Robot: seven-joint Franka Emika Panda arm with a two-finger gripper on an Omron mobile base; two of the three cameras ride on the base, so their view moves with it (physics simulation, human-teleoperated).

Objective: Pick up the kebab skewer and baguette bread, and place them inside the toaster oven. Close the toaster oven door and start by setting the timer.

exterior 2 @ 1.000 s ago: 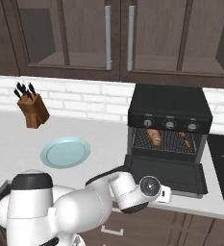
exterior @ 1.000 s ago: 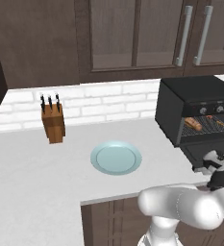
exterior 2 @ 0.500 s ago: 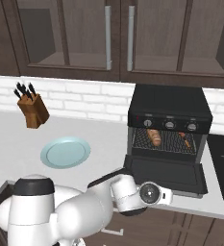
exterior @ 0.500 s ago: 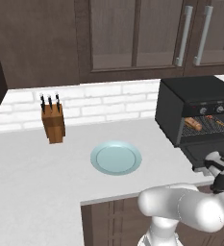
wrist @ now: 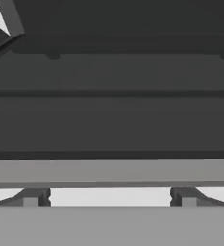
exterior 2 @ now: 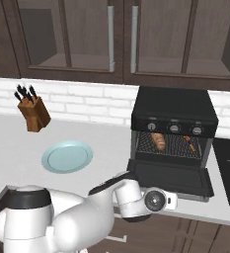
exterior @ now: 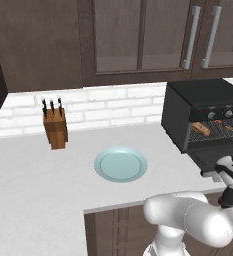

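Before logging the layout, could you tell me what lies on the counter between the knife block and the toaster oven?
The pale blue plate, bare, lies between the knife block and the toaster oven, seen from the right base view.

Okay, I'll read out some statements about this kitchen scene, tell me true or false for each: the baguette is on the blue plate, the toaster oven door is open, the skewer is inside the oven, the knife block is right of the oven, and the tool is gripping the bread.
1. The baguette bread is on the plate. False: it lies on the rack inside the toaster oven.
2. The toaster oven door is open. True: it is folded down flat.
3. The kebab skewer is inside the oven. True.
4. The knife block stands right of the oven. False: it is well to the left, by the wall.
5. The tool is gripping the bread. False: the bread lies on the rack by itself.
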